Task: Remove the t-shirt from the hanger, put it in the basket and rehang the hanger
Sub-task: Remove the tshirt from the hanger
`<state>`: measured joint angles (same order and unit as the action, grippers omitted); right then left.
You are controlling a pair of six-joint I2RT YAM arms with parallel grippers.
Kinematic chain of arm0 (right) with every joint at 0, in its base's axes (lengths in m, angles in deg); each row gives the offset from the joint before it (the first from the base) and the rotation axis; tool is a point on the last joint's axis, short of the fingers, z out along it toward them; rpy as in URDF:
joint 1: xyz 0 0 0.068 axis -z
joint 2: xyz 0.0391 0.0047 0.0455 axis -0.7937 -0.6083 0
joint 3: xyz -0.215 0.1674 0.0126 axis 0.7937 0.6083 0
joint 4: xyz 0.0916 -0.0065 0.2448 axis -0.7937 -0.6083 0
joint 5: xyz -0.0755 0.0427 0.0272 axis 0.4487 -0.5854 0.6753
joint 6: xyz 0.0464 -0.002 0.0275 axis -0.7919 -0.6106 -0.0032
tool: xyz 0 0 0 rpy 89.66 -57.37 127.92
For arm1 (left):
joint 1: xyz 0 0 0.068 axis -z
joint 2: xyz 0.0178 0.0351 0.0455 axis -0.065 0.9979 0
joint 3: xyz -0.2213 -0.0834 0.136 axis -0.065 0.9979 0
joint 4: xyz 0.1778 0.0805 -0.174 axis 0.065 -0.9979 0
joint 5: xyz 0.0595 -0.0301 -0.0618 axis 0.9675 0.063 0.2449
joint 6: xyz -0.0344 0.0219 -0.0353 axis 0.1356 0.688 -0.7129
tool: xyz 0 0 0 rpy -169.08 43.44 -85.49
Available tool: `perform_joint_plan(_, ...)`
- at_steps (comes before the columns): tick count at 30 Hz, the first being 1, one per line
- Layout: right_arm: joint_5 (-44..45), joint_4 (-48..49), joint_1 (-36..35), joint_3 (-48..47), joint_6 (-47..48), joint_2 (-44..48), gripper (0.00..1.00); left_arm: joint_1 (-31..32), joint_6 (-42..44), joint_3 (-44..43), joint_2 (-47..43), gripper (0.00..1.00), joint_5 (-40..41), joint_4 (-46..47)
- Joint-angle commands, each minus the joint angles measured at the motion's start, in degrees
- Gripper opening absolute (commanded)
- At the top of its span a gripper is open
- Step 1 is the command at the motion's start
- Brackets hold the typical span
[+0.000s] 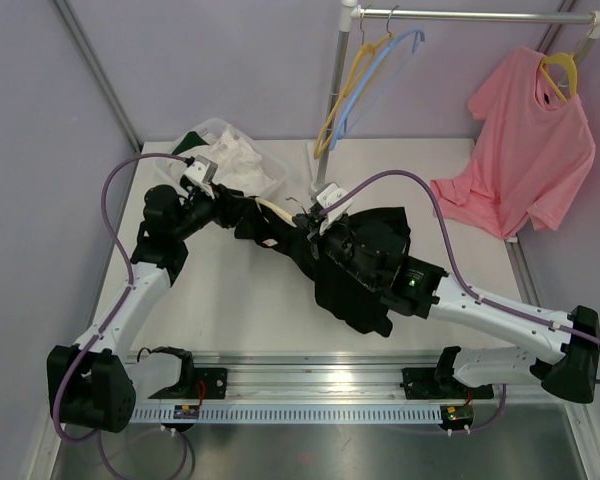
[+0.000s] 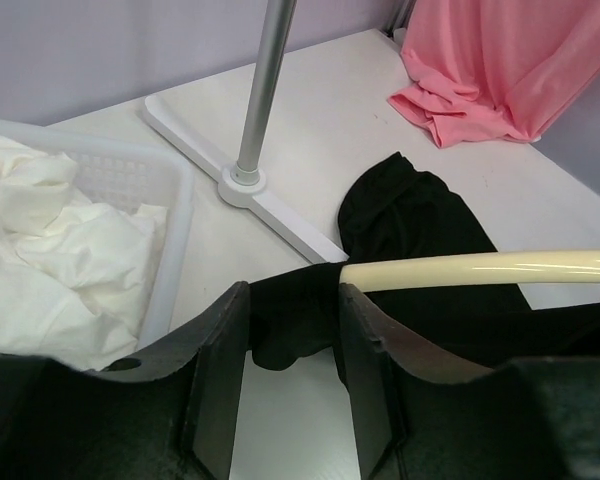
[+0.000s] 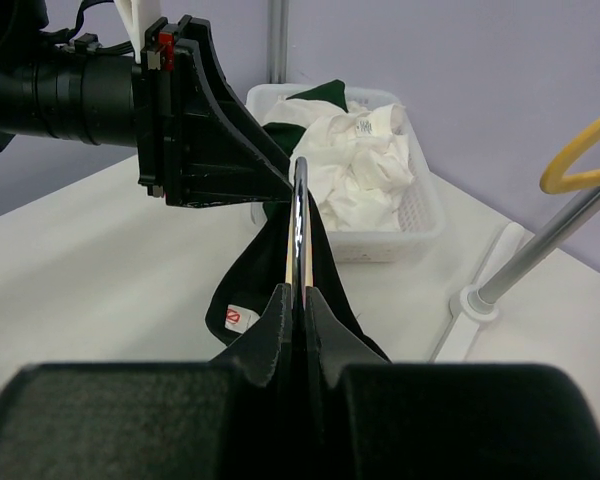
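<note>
- Right hand clamped shut on the hook of the hanger, probably to anchor it while the cloth gets pulled off.
- Black t-shirt at mid-table, draped on the hanger between both hands; long axis runs diagonally, far-left to near-right in the top view.
- Cream hanger arm points at the left hand.
- Left hand's jaws are half-spread astride the shoulder fabric; can't tell if it's pinched.
- Basket sits beyond, likely the drop spot.

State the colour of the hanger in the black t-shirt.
Cream; the glossy hanger shows best in the left wrist view.
</note>
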<state>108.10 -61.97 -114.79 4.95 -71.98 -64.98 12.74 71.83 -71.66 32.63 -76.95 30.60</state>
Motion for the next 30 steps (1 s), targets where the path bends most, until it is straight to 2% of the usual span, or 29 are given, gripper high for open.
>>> perform_joint_plan(1, -0.3, 4.7, -0.5, -0.5, -0.2, 3.1, 0.0, -0.1, 1.2, -3.4, 1.0, 0.46, 0.0, 0.3)
perform_joint_plan(3, -0.2, 5.4, -0.5, 0.1, -0.2, 3.5, 0.0, 0.1, 1.5, -4.3, 2.1, 0.48, -0.8, -1.3)
perform_joint_plan(7, 1.8, 5.7, -0.6, 0.1, -0.1, 3.5, 0.0, 0.4, 1.9, -4.8, 3.7, 0.61, -4.7, -1.2)
perform_joint_plan(10, 3.4, 6.2, -0.6, -0.2, 0.5, 2.7, 0.0, 0.4, 2.4, -4.5, 3.4, 0.67, -5.9, -0.9)
perform_joint_plan(14, 4.1, 6.4, -0.5, -0.7, 0.8, 1.8, 0.0, 0.7, 2.9, -4.4, 3.2, 0.66, -5.9, -1.0)
perform_joint_plan(17, 3.4, 6.4, -0.5, -0.7, 0.5, 1.6, 0.0, 0.8, 3.3, -4.9, 3.5, 0.52, -5.7, -1.6)
perform_joint_plan(18, 3.4, 6.4, -0.5, -0.7, 0.5, 1.6, 0.0, 0.9, 3.5, -5.0, 3.6, 0.37, -5.7, -2.0)
perform_joint_plan(19, 3.4, 6.5, -0.5, -0.7, 0.4, 1.7, 0.0, 0.9, 3.6, -5.1, 3.7, 0.32, -5.4, -2.2)
perform_joint_plan(24, 4.2, 6.7, -0.5, -0.4, 0.5, 1.9, 0.0, 0.9, 3.6, -5.5, 4.2, 0.13, -5.6, -2.6)
perform_joint_plan(25, 4.2, 6.8, -0.5, -0.3, 0.5, 2.0, 0.0, 0.9, 3.5, -5.6, 4.5, 0.0, -5.4, -2.6)
perform_joint_plan(30, 3.5, 4.1, -0.6, -0.2, 0.9, 3.2, 0.0, 0.8, 1.8, -6.0, 5.3, 0.0, -2.9, -2.6)
